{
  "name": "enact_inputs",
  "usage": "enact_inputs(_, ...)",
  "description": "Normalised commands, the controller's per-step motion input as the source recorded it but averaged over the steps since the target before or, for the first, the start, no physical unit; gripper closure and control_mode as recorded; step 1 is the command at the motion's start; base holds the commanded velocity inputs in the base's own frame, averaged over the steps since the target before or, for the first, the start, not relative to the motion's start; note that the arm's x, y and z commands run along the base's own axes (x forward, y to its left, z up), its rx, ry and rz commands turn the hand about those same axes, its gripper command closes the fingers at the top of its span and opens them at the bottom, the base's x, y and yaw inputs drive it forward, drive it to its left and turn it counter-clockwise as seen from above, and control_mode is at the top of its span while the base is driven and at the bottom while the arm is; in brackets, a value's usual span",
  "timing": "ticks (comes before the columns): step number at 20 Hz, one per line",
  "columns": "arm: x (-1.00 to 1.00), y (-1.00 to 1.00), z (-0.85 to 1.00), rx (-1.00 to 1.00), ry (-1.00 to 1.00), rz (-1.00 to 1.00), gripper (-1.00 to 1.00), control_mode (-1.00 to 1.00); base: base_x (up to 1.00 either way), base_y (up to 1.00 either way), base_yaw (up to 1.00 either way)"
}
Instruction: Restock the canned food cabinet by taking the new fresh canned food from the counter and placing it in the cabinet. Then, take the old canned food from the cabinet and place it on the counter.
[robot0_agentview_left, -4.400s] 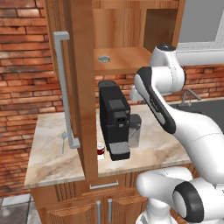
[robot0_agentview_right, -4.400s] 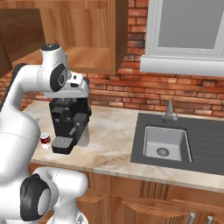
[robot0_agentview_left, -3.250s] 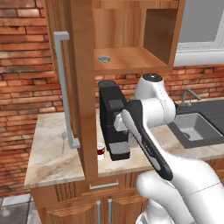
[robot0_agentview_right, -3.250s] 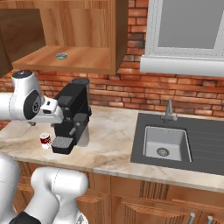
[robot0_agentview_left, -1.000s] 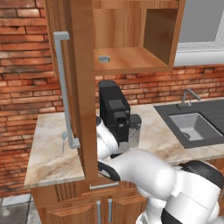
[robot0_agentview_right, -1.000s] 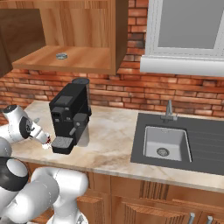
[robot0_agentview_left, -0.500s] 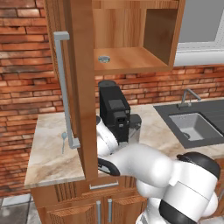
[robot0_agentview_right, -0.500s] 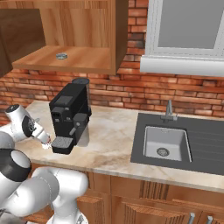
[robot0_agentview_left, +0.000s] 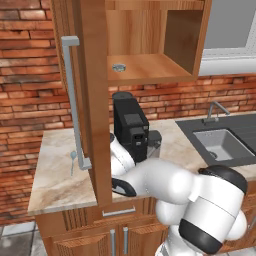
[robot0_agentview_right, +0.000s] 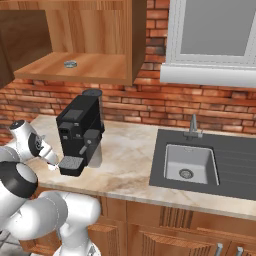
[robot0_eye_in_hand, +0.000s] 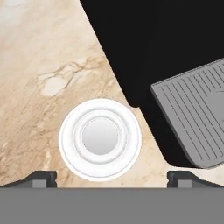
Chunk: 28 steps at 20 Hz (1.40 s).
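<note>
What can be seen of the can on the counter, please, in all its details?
The new fresh canned food is seen from straight above: a round white lid with raised rings and a pale grey centre. It stands upright on the counter, close beside the black coffee machine and its grey ribbed drip tray, with a narrow gap between them. The open gripper is above it; nothing grips it yet.

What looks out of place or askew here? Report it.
Nothing stands out. The new can stands upright on the counter beside the coffee machine, with the open claw above it. The flat grey tin lies level on the cabinet shelf.
</note>
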Motion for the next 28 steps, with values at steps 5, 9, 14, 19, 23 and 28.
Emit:
enact_inputs(5, 0.15, 0.0, -0.06, -0.02, 0.0, -0.01, -1.0, -1.0, 0.0, 0.0, 0.0)
enact_inputs(9, 0.14, 0.0, -0.06, 0.0, 0.0, -0.01, -1.0, -1.0, 0.0, 0.0, 0.0)
enact_inputs(14, 0.08, 0.0, -0.02, 0.0, 0.0, -0.01, 1.0, -1.0, 0.0, 0.0, 0.0)
enact_inputs(19, 0.0, 0.0, 0.0, 0.0, 0.0, 0.0, 1.0, -1.0, 0.0, 0.0, 0.0)
enact_inputs(23, -0.07, 0.0, 0.0, 0.0, 0.0, 0.0, 1.0, -1.0, 0.0, 0.0, 0.0)
enact_inputs(28, -0.65, 0.0, 0.1, 0.0, -0.1, 0.02, 1.0, -1.0, 0.0, 0.0, 0.0)
